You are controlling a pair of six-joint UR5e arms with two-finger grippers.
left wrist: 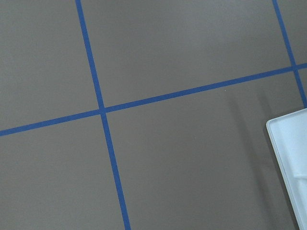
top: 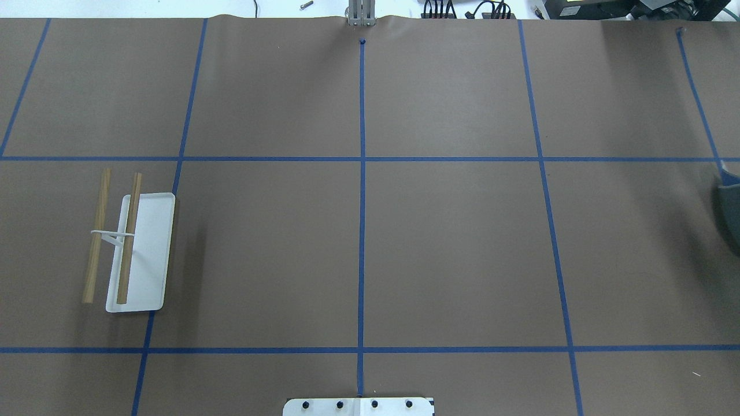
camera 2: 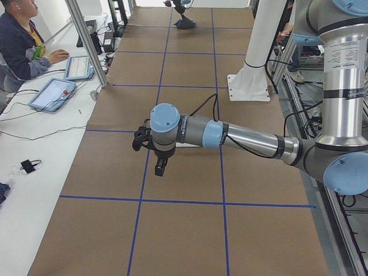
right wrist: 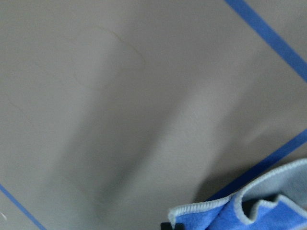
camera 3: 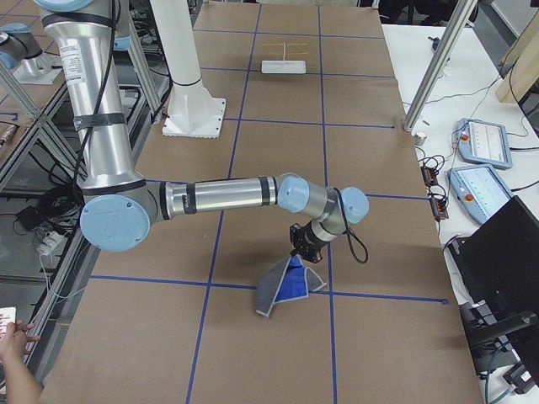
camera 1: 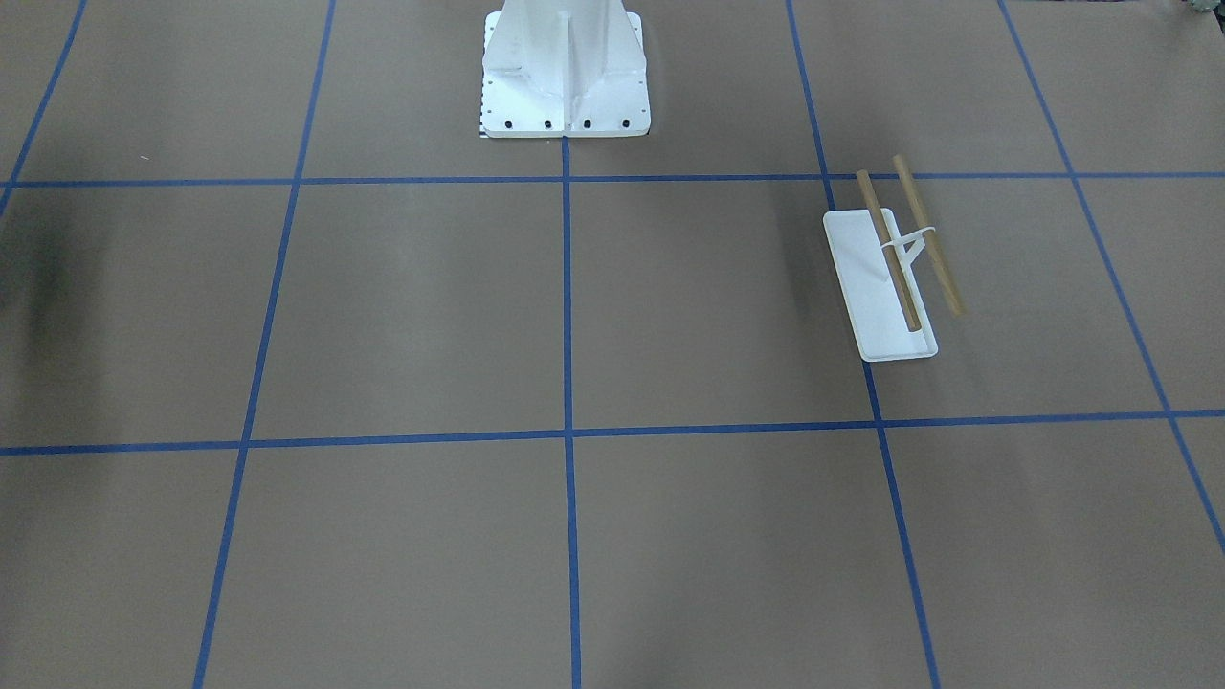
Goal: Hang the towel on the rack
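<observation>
**A:** Where was the towel found, and why was it held so?

**B:** The towel (camera 3: 288,290) was seen drawn up into a tent beneath the right gripper (camera 3: 303,250). Its lower edge appeared to touch the table (camera 1: 383,316), at about 3 o'clock from the table's centre in the overhead view. The fingers were closed onto the cloth. A lift from one point was probably meant to let the cloth hang free for draping.

**A:** And the rack?

**B:** The rack (top: 144,254) was stood at about 9 o'clock, well apart from the towel, with both wooden bars bare. The left gripper (camera 2: 160,171) was hung above the table near it, pointed downward. Whether it was spread or closed could not be told.

**A:** The surface and the room?

**B:** Brown paper squared with blue tape (top: 362,202) was laid over the table. A white pedestal (camera 1: 565,86) was bolted at 6 o'clock. An operator (camera 2: 17,40) was seated at a bench along the 12 o'clock side.
</observation>
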